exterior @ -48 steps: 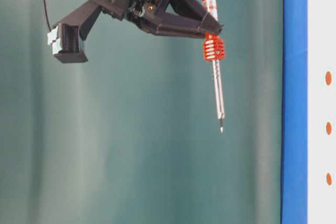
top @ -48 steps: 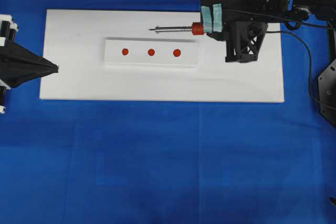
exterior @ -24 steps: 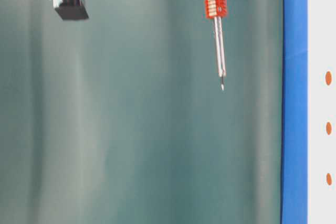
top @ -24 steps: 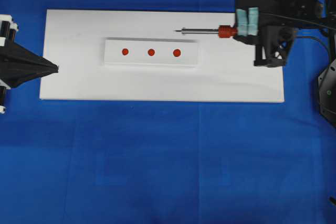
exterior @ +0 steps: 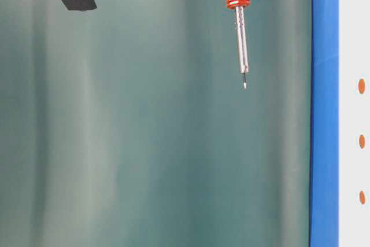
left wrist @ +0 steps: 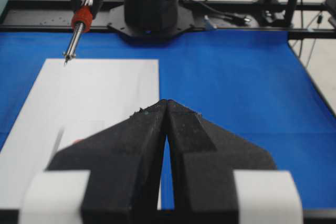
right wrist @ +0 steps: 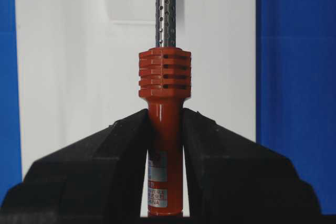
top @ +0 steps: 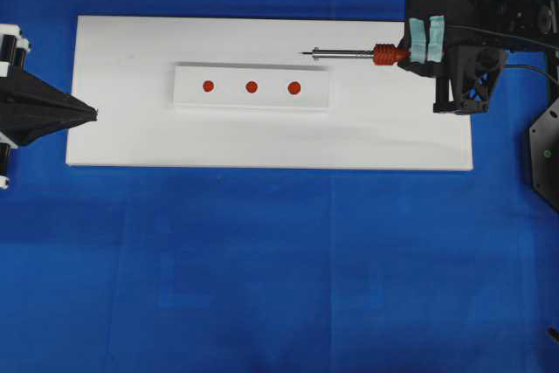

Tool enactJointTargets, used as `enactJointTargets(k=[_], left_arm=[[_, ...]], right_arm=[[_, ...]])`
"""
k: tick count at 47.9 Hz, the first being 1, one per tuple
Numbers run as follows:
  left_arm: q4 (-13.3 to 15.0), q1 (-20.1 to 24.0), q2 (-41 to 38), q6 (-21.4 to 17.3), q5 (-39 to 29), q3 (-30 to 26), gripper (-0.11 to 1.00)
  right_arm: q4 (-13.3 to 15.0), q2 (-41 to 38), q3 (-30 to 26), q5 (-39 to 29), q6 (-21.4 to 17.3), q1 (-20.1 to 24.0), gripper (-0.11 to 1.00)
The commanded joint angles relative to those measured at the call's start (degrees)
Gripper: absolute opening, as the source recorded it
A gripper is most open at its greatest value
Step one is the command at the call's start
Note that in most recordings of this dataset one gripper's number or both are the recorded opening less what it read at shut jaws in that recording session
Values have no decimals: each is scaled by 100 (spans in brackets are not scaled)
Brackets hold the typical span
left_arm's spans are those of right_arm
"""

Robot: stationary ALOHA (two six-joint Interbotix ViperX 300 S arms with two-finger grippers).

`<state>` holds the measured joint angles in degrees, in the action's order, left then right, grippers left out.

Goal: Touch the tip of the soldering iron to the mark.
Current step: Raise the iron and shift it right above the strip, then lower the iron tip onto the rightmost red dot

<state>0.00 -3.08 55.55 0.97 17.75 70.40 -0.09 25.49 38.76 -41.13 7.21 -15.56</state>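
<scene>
At the far right end of the white board, my right gripper [top: 423, 39] is clamped tight around the red-orange handle of the slim soldering iron [top: 358, 54], its perforated metal shaft pointing left toward the marks. Over the last second I have pulled the arm back to the right, so the pointed tip [top: 304, 52] now hangs in the air, up and to the right of the nearest round red mark [top: 294, 87] on the raised white strip [top: 251, 104]. That undoes my approach; I judge the touch not made. My left gripper [top: 91, 113] rests closed and empty at the board's left edge.
</scene>
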Motion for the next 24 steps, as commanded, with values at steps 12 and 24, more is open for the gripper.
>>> enactJointTargets(k=[12, 24], left_arm=[[-9, -18, -18, 9, 53, -44, 0], [-9, -18, -18, 9, 62, -44, 0]], right_arm=[[18, 44, -62, 18, 0, -9, 6], [9, -70, -26, 26, -9, -9, 6]])
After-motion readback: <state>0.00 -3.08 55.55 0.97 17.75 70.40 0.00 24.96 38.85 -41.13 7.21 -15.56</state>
